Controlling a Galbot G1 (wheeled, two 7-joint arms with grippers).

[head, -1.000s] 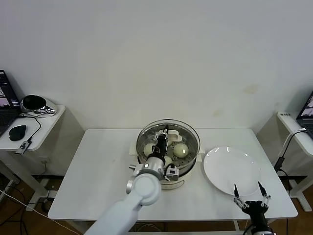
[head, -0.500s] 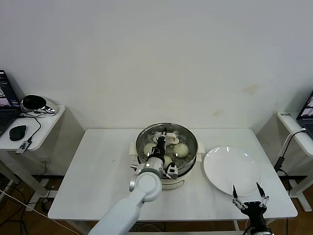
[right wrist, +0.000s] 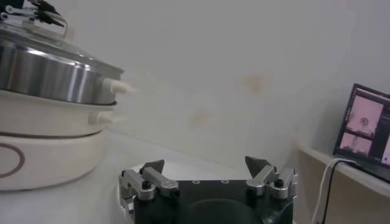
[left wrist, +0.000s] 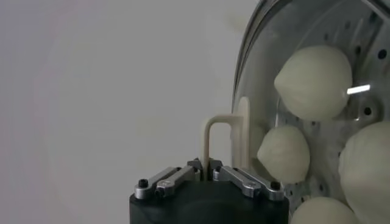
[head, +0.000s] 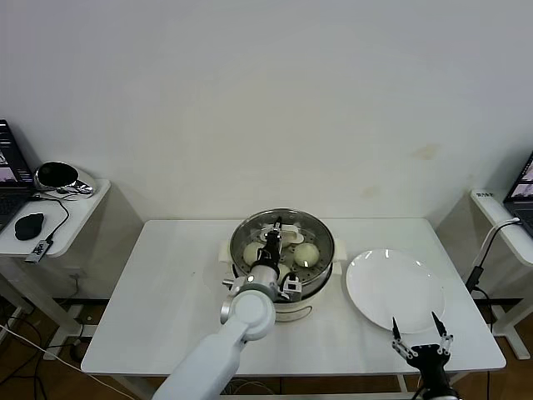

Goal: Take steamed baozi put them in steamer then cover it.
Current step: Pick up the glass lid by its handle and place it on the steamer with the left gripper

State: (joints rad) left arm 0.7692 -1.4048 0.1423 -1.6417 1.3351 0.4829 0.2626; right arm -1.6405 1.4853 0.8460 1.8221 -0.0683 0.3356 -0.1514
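Head view: steamer (head: 281,287) at centre of white table (head: 166,292), stainless pot on cream-white base. Cover (head: 283,236) seated level on the pot rim, clear glass showing the steamed baozi (head: 306,254) resting on the perforated tray inside. Left end effector (head: 272,236) directly above the cover, fingers narrow and clamped on the cream-white handle (left wrist: 220,137) at the cover's centre. White plate (head: 393,290) lying flat just beside the steamer on the robot's right, bare. Right end effector (head: 419,335) parked low at the near table edge by the plate, fingers spread wide, holding nothing. Left wrist view: handle loop pinched between the closed fingertips, several buns visible through the glass. Right wrist view: steamer side wall and side handle seen well apart from the open fingers (right wrist: 152,167).
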